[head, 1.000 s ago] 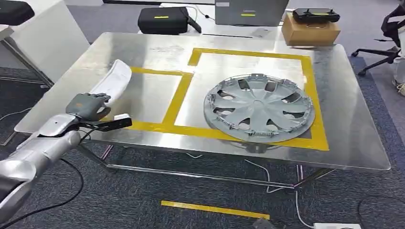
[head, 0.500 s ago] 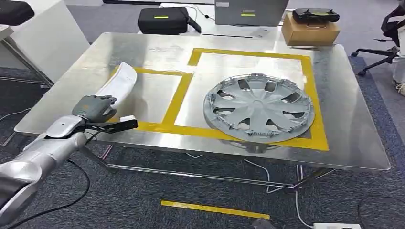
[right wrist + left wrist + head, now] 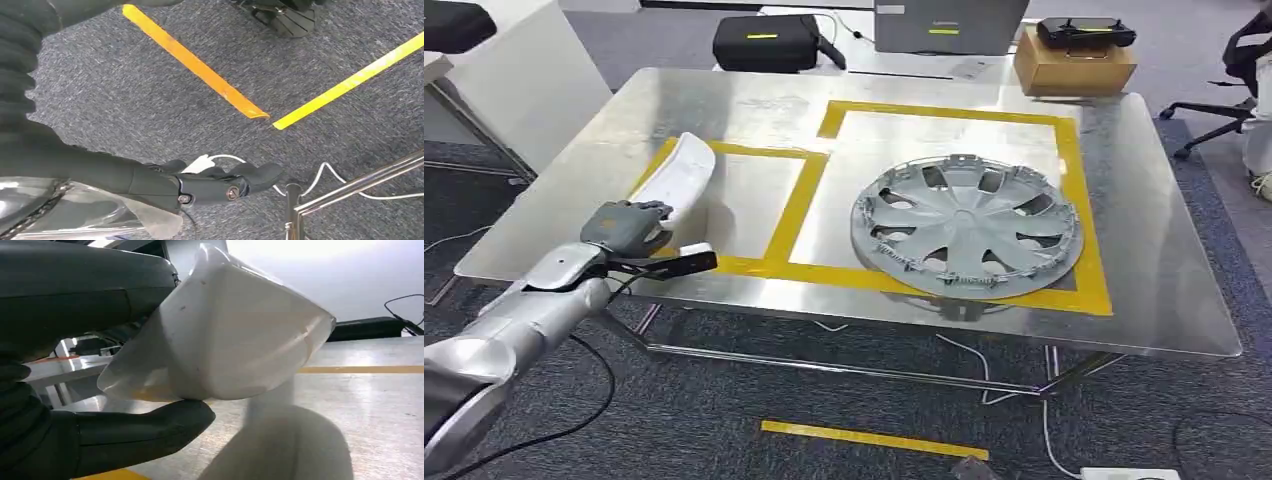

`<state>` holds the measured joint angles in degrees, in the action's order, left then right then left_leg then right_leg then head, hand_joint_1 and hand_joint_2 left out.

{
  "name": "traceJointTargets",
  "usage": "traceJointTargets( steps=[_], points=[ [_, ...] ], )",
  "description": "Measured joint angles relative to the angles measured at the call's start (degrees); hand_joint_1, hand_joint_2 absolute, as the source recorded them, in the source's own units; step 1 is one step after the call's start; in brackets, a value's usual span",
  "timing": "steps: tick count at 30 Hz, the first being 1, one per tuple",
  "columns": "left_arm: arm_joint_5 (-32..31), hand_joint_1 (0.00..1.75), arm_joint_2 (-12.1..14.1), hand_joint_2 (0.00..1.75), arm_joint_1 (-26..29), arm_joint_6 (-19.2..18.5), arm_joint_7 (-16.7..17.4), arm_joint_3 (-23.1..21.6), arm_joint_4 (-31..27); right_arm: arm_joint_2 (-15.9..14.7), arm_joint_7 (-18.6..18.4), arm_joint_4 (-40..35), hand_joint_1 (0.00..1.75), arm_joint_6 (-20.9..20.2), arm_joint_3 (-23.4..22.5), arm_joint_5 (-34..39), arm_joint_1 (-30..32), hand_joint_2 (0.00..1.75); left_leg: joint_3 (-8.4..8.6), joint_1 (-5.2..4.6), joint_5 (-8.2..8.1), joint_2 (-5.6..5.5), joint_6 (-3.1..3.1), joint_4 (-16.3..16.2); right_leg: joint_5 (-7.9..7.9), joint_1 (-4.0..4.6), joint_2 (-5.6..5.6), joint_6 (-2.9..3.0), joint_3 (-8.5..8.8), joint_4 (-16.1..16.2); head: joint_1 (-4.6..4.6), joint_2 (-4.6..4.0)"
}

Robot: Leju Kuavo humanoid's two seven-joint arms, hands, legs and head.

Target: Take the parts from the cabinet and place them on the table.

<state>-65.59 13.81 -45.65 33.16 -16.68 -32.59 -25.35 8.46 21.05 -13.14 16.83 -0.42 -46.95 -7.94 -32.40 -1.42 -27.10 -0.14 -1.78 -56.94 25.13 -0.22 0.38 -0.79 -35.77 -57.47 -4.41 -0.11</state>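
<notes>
A long, curved white part (image 3: 679, 180) hangs tilted over the left yellow-taped square of the steel table (image 3: 1164, 290). My left hand (image 3: 624, 225) grips its near end. In the left wrist view the white part (image 3: 230, 335) sits between my dark fingers (image 3: 150, 427), just above the tabletop and its own reflection. A grey wheel cover (image 3: 967, 225) lies flat inside the larger yellow-taped square on the right. My right hand (image 3: 200, 185) hangs beside the table frame over the carpet, its fingers stretched out with nothing in them.
At the table's far side stand a black bag (image 3: 769, 42), a grey case (image 3: 944, 25) and a cardboard box (image 3: 1074, 60) with a black controller on it. A white panel (image 3: 514, 80) leans at the left. Cables and yellow tape strips (image 3: 874, 438) lie on the carpet.
My left hand has carried the white part a little to the right and further in over the left yellow square. The wheel cover has not moved.
</notes>
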Motion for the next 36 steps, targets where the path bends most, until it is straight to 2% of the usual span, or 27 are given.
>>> traceJointTargets(
  steps=[23, 36],
  points=[
    [0.0, 1.75, -0.5, 1.75, 0.0, 0.1, -0.1, 0.0, 0.6, 0.0, 0.0, 0.0, 0.00, 0.0, 0.0, 0.0, 0.0, 1.75, 0.00, -0.01, 0.00, 0.00, 0.00, 0.0, 0.00, -0.01, -0.01, 0.00, 0.01, 0.0, 0.00, 0.00],
    [0.0, 1.75, 0.0, 1.75, 0.0, -0.4, -1.6, 0.0, 0.8, 0.0, 0.0, 0.0, 0.00, 0.0, 0.2, 0.0, 0.0, 1.75, 0.00, -0.01, 0.00, 0.00, 0.00, 0.0, 0.00, -0.02, -0.01, 0.00, 0.01, 0.0, 0.00, 0.00]
  ],
)
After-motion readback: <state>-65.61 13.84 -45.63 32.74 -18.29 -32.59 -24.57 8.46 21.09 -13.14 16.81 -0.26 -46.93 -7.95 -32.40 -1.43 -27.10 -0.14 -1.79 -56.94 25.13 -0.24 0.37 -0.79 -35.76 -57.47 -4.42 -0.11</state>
